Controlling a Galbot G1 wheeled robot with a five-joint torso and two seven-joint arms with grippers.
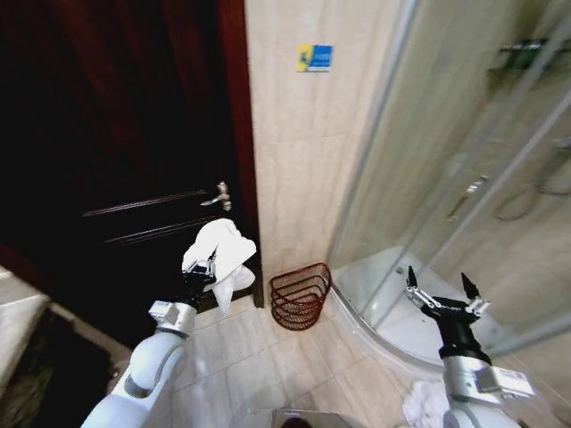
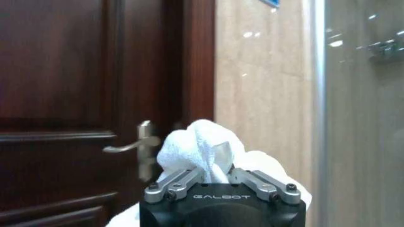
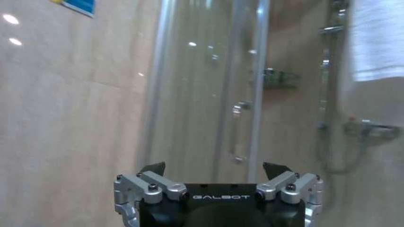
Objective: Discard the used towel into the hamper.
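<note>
We are facing a dark door (image 1: pixel 116 160) filling the left half of the head view, a tiled wall (image 1: pixel 303 160) at centre and a glass shower (image 1: pixel 464 178) across the right. The hamper (image 1: pixel 301 295) is sitting on the floor just below centre, against the wall beside the door frame. Our left gripper (image 1: pixel 202 274), left of centre, is clamping the white towel (image 1: pixel 222 254) between nearly closed fingers, with cloth bulging above and drooping below it. The towel is hanging to the left of the hamper and above it, not over its mouth.

We are judging the main risk as a miss: letting go here would likely be dropping the towel on the floor by the door. The hamper's mouth is looking small against the bunched towel, so a trailing fold may be catching on the rim and hanging out. Swinging across, the arm may be brushing the door handle (image 1: pixel 217 196) or nudging the light basket.

Our right gripper (image 1: pixel 441 290), at lower right before the shower, is waiting spread wide and holding nothing.

"GALBOT" (image 2: pixel 221 196) is reading clearly on both gripper bodies. A blue and yellow sticker (image 1: pixel 314 58) is sitting high on the wall; we cannot read its print.
</note>
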